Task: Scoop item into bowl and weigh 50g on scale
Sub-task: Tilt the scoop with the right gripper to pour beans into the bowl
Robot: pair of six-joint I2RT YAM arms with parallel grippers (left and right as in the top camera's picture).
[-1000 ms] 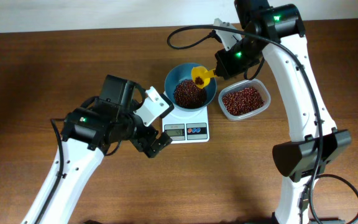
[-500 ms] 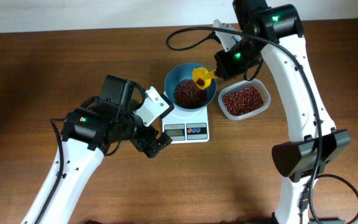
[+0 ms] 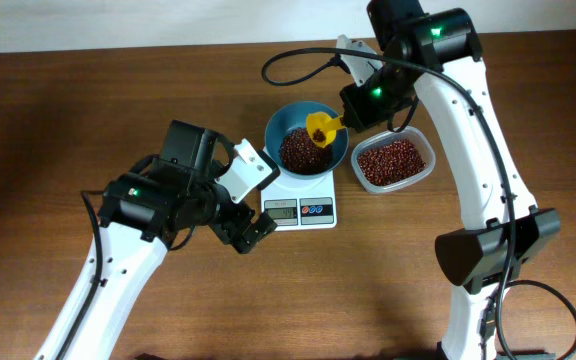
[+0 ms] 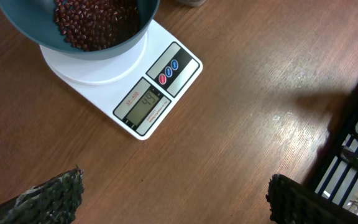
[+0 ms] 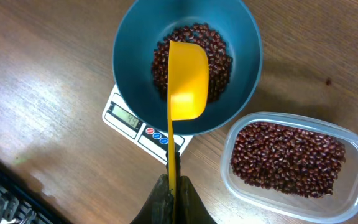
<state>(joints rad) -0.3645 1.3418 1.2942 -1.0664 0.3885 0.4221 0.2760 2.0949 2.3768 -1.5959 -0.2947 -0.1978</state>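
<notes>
Scoop [image 3: 320, 126] farther over bowl [image 3: 274, 131]

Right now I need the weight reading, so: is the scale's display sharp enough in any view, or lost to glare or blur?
Left wrist: the scale shows its display sharp, no glare, digits legible. Overhead: display too small to read. Right wrist: small and soft, hardly legible.

A brown wooden table [image 3: 38, 120], its fine grain running side to side and its top catching a soft even light, fills nearly the whole overhead view, while a pale cream strip [image 3: 118, 22], wall or floor unclear, borders it from 10 to 2 o'clock.
</notes>
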